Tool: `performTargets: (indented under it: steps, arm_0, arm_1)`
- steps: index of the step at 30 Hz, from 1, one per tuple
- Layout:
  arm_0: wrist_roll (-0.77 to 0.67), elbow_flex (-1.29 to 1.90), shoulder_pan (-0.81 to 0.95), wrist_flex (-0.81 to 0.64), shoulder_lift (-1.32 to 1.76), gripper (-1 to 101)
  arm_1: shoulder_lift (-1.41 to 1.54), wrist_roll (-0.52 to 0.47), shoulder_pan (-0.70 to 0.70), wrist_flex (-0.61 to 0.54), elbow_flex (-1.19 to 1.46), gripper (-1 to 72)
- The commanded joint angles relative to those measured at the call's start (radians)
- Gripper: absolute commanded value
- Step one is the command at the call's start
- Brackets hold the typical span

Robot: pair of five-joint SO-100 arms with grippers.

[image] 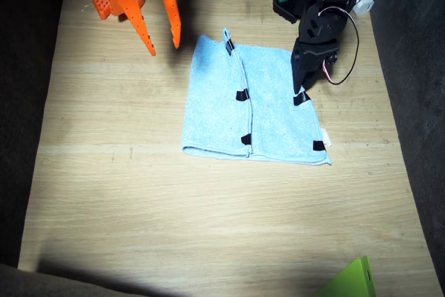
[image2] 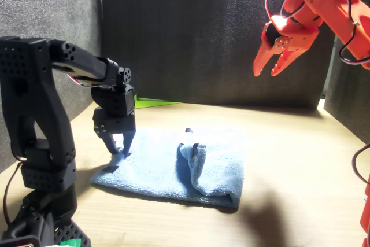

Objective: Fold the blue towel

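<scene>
Because one side of the blue towel (image: 254, 102) already lies doubled over the middle, its folded flap ending in a ridge marked by black tape strips (image: 241, 95), I hold my left pincer (image: 308, 83) low at the towel's other long edge, the single-layer side, where the next fold would have to begin. In the front view my left pincer (image2: 116, 147) points straight down with its tips at the cloth; its prongs stand slightly apart, and I cannot tell whether any cloth is caught between them. My right pincer (image: 161, 36) hangs spread wide and empty above the bare worktop (image: 104, 172), just off the towel's far corner, and in the front view it is raised well clear (image2: 273, 65); I judge it is kept there so as not to drag the flap it has no business touching. The towel sits on the far half of the worktop, between my two arms, flat apart from the ridge. Its long axis runs from the far edge towards the near edge, leaning a little, with the small loop (image: 226, 33) at the far end and the white tag (image: 326, 137) by the near corner on my left pincer's side. A green piece (image: 354, 279) lies well apart at the near edge.
</scene>
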Motion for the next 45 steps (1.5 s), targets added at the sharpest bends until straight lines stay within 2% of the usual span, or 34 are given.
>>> performTargets:
  steps: [1,7,13,21,36,45]
  arm_0:
    - [0.02,-0.017,0.025,0.026,0.064,0]
    - [0.04,-0.049,0.078,0.02,0.069,0]
    - [0.067,-0.092,0.11,-0.02,0.126,0]
    - [0.077,-0.201,0.046,-0.025,0.106,0]
    - [0.198,-0.11,-0.095,-0.044,0.17,-1]
    - [0.265,-0.153,-0.114,0.051,0.302,-1]
  arm_1:
    - [0.087,0.009,-0.011,0.012,0.055,22.2]
    - [0.173,0.029,-0.008,-0.014,0.264,20.1]
    - [0.379,0.011,0.002,-0.202,0.601,19.9]
    - [0.394,0.032,-0.002,-0.186,0.612,20.7]
    - [0.425,0.034,-0.009,-0.204,0.723,20.7]
    - [0.437,0.026,-0.011,-0.216,0.788,20.5]
